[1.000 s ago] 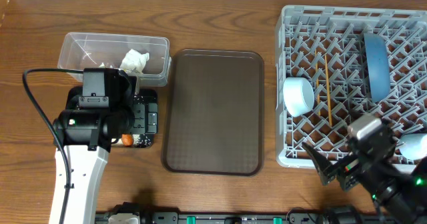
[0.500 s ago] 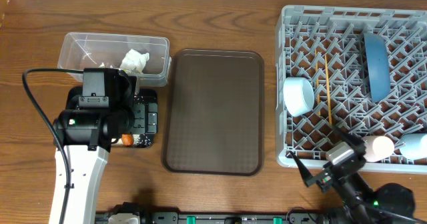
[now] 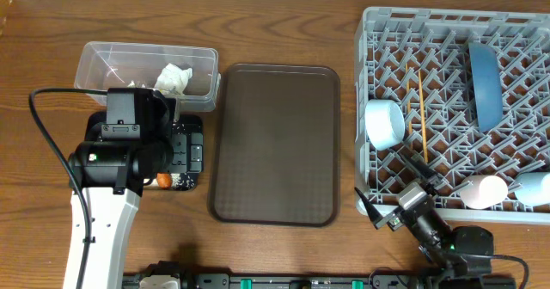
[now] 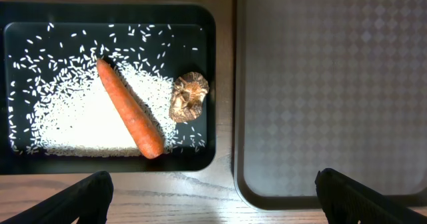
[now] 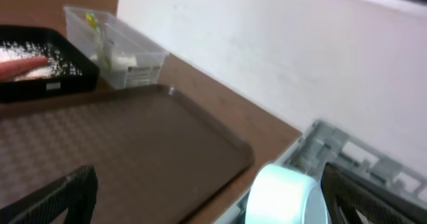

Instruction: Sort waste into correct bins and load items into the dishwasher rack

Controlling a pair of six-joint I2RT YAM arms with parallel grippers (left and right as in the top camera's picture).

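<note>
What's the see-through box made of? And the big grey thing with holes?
The see-through box looks like clear glossy plastic: the table shows through its floor. The grey rack is probably matte moulded plastic, judging by its even lattice and pegs.

A lab bench: wooden table [image 3: 284,31], bare white wall [image 5: 280,44], cabled arm [image 3: 99,229].

Grey rack [image 3: 447,15] holding blue plate [image 3: 485,83], white bowl [image 3: 384,123], chopsticks [image 3: 420,117], crumpled paper [image 3: 174,78] in clear tub [image 3: 94,61]
</note>
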